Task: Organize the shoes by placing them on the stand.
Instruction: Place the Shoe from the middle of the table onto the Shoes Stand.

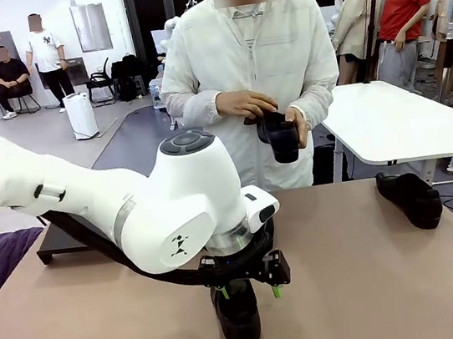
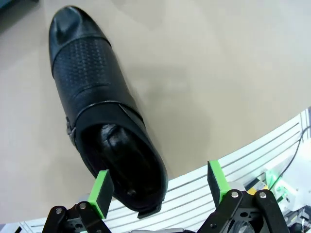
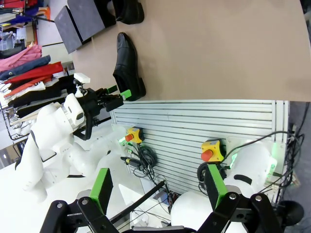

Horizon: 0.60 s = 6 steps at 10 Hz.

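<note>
Tan bench before us: our left end effector hangs released, green pads either side of the heel of a glossy black leather shoe at the near edge. Our right end effector is released too, empty. A second black shoe lies far right; the person's hands hold a third black shoe. A low matte-black stand sits far left.

The left arm reaches in from the left across the near middle. Its wrist is bent over, so the left gripper points straight down and sits low. Its green-padded fingers stand wide apart, clamped on nothing. The right gripper hangs back on the robot's own side, aimed downward, its fingers just as widely spread and empty.
</note>
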### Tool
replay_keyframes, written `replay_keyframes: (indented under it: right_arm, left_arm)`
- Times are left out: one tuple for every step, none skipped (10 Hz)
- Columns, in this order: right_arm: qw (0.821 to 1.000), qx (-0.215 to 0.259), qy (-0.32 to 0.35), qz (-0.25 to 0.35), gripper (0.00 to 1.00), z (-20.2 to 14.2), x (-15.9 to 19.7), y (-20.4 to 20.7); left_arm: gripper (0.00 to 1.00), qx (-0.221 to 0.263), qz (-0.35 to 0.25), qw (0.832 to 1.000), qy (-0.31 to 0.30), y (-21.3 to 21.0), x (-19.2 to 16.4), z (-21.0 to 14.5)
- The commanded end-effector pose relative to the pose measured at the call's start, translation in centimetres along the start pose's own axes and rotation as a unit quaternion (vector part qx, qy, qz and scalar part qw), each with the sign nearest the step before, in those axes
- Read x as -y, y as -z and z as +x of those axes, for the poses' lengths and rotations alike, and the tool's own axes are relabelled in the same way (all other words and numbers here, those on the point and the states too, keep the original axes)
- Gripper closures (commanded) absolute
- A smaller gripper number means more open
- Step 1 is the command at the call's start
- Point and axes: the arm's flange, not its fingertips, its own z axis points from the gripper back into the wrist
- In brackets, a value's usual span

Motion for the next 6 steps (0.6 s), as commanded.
replay_keyframes:
  right_arm:
    - [1.000,-0.002,-0.006,0.001,0.00,-0.1,0.1,-0.3]
    - [1.000,-0.002,-0.006,0.001,0.00,-0.1,0.1,-0.3]
    - [1.000,-0.002,-0.006,0.001,0.00,-0.1,0.1,-0.3]
    - [1.000,-0.002,-0.006,0.001,0.00,-0.1,0.1,-0.3]
    - [1.000,-0.002,-0.006,0.001,0.00,-0.1,0.1,-0.3]
    - [1.000,-0.002,-0.006,0.001,0.00,-0.1,0.1,-0.3]
  left_arm:
    - [0.00,0.004,0.012,0.999,-0.029,2.1,0.9,0.7]
    - [0.00,0.000,0.013,0.999,-0.043,3.5,1.2,0.7]
    - [0.00,0.008,0.026,0.998,-0.058,4.5,1.4,0.7]
    - [0.00,0.018,0.035,0.996,-0.074,5.0,1.5,0.7]
    - [0.00,0.021,0.038,0.995,-0.089,5.2,1.4,0.9]
    - [0.00,0.024,0.043,0.994,-0.096,5.1,1.4,1.0]
